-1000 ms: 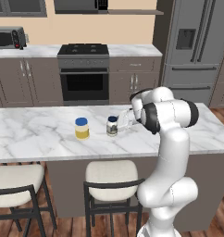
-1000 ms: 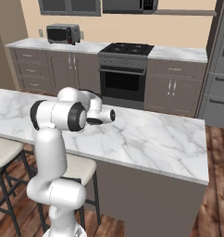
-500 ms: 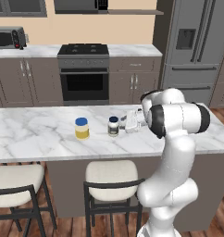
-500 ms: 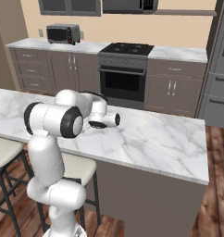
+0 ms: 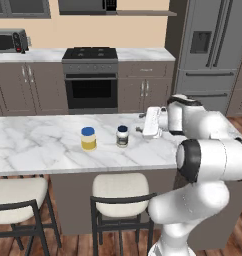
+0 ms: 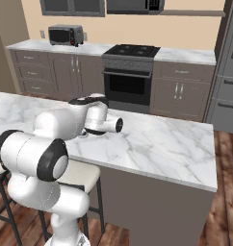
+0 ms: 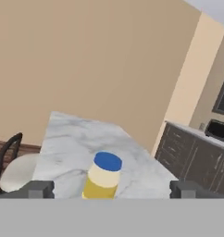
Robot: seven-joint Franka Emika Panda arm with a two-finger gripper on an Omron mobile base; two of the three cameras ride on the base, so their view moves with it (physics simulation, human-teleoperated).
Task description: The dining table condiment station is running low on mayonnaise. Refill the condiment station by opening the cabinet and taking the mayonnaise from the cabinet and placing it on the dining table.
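Marble worktop [image 5: 38, 150]: mayonnaise [image 5: 122, 136] upright, beside yellow jar [image 5: 88, 138]; fingers [image 7: 39, 189] spread wide, empty, just right of mayonnaise.

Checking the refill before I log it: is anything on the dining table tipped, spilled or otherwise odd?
Nothing stands out. The mayonnaise stands upright on the dining table, lid on, a little apart from the upright yellow jar. No spill shows on the marble. The hand is open beside the mayonnaise, holding nothing.
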